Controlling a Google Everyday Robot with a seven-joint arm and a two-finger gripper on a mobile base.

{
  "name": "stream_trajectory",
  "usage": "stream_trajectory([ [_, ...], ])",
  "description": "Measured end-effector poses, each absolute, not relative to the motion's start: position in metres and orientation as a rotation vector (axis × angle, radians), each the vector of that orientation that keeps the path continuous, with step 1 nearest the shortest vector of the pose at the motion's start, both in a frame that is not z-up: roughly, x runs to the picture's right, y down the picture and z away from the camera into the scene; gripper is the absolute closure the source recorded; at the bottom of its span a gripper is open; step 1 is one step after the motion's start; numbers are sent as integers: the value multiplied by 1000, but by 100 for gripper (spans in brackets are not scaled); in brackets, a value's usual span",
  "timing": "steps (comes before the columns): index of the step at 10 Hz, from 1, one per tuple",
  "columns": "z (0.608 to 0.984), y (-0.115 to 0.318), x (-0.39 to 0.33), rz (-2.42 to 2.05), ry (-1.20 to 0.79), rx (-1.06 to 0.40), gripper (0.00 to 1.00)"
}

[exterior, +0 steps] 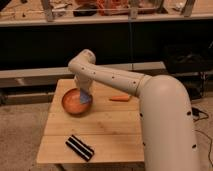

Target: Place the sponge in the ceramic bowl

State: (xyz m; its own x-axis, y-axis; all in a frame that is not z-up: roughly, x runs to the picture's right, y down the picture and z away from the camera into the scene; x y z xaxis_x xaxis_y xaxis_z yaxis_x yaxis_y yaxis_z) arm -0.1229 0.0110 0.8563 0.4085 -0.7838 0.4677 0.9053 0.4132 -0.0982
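Note:
The orange-brown ceramic bowl sits on the left part of the wooden table. The blue sponge is at the bowl's right inner side, tilted against the rim. My gripper comes down from the white arm directly above the sponge and seems to touch its top. It is opening.
A black-and-white striped block lies near the table's front left. A flat orange piece lies to the right of the bowl. My large white arm covers the table's right side. Dark shelving stands behind.

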Motion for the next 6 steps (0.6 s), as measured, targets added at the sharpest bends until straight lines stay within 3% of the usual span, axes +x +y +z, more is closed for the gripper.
stream_trajectory([
  [4,857,11,-129,-1111,-378,-354,38],
  [6,857,11,-129,-1119,-374,-347,23],
])
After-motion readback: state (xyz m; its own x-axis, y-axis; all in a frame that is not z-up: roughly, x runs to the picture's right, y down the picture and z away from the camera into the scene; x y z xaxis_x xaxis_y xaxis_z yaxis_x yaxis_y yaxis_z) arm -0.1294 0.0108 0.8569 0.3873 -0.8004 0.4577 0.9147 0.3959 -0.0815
